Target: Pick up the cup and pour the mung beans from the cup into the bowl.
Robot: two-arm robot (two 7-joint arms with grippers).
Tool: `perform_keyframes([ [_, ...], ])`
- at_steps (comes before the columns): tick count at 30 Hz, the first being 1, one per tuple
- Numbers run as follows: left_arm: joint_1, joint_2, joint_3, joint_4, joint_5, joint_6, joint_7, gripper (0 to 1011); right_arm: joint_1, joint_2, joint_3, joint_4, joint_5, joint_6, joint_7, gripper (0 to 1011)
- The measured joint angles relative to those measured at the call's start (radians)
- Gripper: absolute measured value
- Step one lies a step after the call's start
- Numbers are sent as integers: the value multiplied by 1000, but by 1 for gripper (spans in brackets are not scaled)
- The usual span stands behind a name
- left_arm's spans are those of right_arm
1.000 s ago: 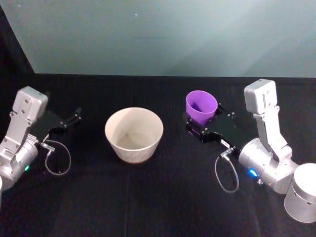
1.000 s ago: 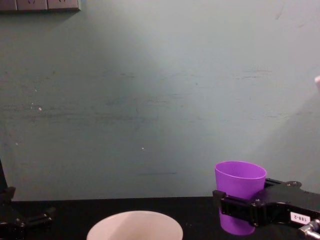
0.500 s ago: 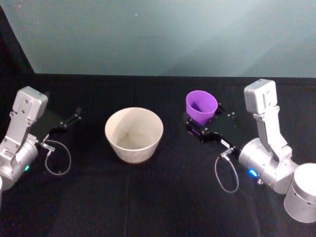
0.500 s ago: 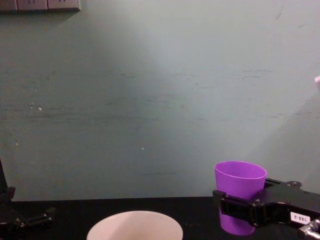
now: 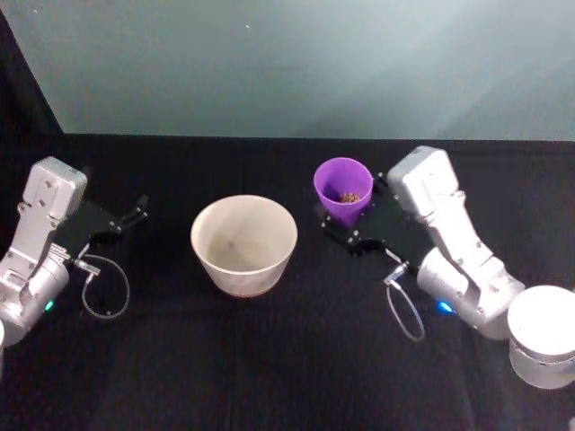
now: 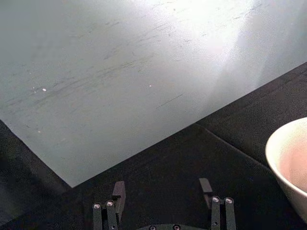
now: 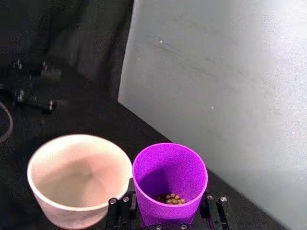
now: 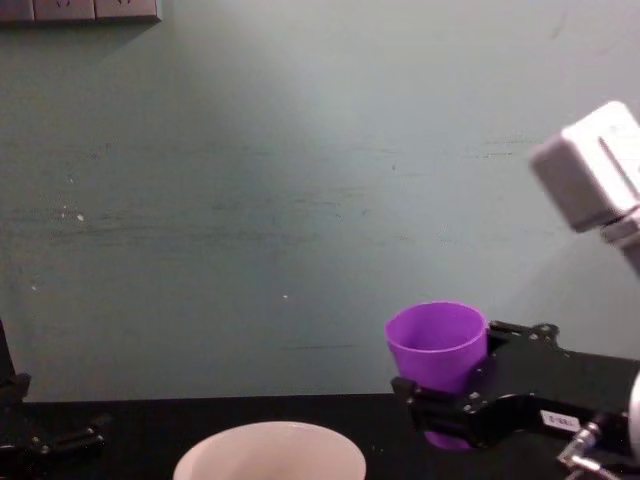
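In the head view we see a black tabletop [image 5: 269, 359] in front of a pale grey-green wall; a wide cream bowl [image 5: 243, 244] stands upright just left of the frame's centre, and nothing shows inside it; a small bright-purple cup [image 5: 342, 190] sits right of centre, near the bowl but apart from it, with a gap of dark cloth between them. The right end effector [image 5: 350, 215] reaches in from the lower right of the frame; its black fingers are closed around the cup's lower half, one on each side, gripping it; the cup is roughly upright with its mouth facing up. In the right wrist view a small heap of brownish-green mung beans [image 7: 171, 198] lies at the bottom of the cup. In the chest view the cup appears in the lower right, its rim higher than the bowl's rim at the bottom centre; we cannot tell whether its base touches the tabletop. The left end effector [image 5: 137, 210] rests at the left edge of the head view, well apart from the bowl; in the left wrist view its fingers stand wide apart, holding nothing.
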Motion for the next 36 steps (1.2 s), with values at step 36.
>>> perform_keyframes([
  [36,0,0,0,0,0,0,0,1000,239,-3,-370,43,-772,156,13,717],
])
